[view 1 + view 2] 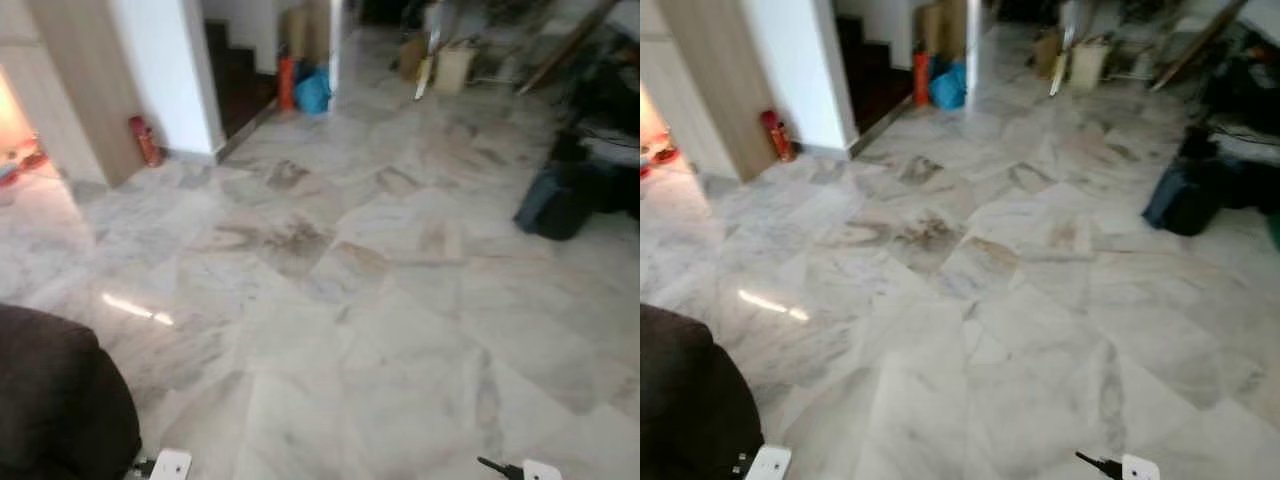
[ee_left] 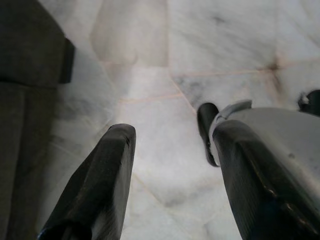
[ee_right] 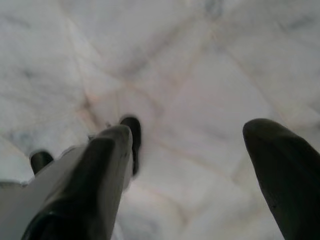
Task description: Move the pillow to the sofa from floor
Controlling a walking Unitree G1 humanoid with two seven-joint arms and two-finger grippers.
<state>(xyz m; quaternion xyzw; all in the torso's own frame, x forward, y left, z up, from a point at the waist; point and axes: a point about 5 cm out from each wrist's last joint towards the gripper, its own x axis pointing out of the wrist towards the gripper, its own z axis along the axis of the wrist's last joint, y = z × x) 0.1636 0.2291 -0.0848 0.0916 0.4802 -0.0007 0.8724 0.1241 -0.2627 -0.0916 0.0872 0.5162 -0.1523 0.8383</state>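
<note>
Walking/search phase, judged from a slightly blurred head view over bare marble floor (image 1: 380, 330). No pillow located on the visible floor; position cannot be told from these views. Sofa (image 1: 55, 400), dark brown, at near left, just beside the left arm. Left claw (image 2: 172, 165) hanging low over the floor, fingers wide apart, nothing between them; dark sofa edge alongside in the wrist view. Right claw (image 3: 200, 165) likewise low over marble, fingers wide, empty. Far left: wooden panel and white wall, red extinguisher (image 1: 144, 140) at its foot. Far centre: orange and blue items (image 1: 303, 88) by a doorway. Far right: cluttered boxes; dark bag (image 1: 556, 200) on the floor at right. For doing this step well: turn or scan slowly enough to lose the blur, sweep the floor parts hidden past the frame edges, especially round the sofa base. Keep both claws wide and low, ready for a soft bulky grasp. Keep clear of the bag and the far clutter while walking. Note sofa bearing now, for the return leg. Risk, as a judgement: mistaking the dark bag for the pillow.
</note>
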